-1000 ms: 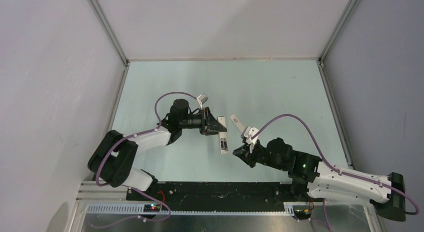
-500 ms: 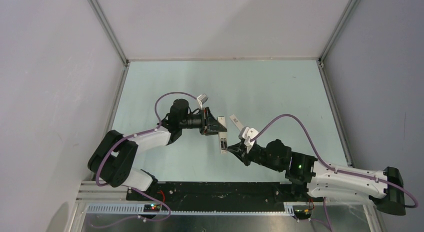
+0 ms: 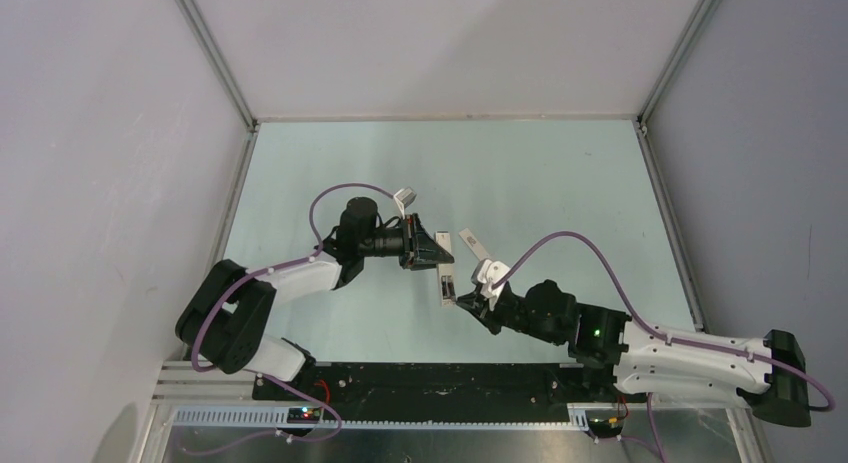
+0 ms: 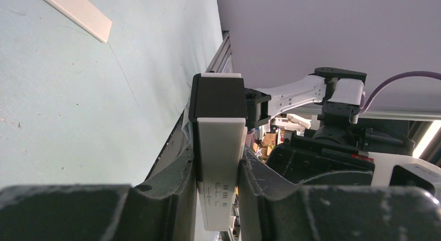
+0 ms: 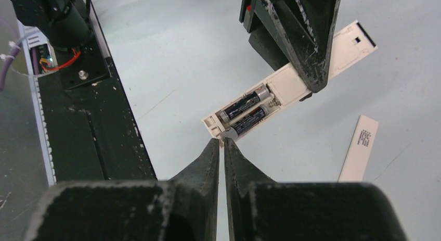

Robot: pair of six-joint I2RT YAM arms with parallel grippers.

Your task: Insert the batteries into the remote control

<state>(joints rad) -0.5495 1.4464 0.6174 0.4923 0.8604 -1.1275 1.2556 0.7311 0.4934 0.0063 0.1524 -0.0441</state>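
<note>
Right wrist view: slim white plastic bar of a remote control [image 5: 291, 90] with its back off, pinched across its width by the black left claw [image 5: 296, 74] over the pale green worktop [image 5: 171, 53]. Can't tell whether it's resting on that or held just above.

Two small dark cylindrical batteries [image 5: 248, 110] with shiny metal ends lying side by side in the open bay. Right claw [image 5: 221, 144] clenched down to a sliver, gripping nothing, tips right at the open end of the bay by the nearer cell.

Handling guess: light, stiff, hard-shelled and smooth enough to skid. Best clamped on the long flat edges away from the bay, same as in the left wrist view. Cells probably roll-prone and sprung, so better nudged on the end cap than squeezed.

Flat white rectangular cover strip [image 5: 359, 147] lying apart on the worktop, thin and likely fiddly to lift.
</note>
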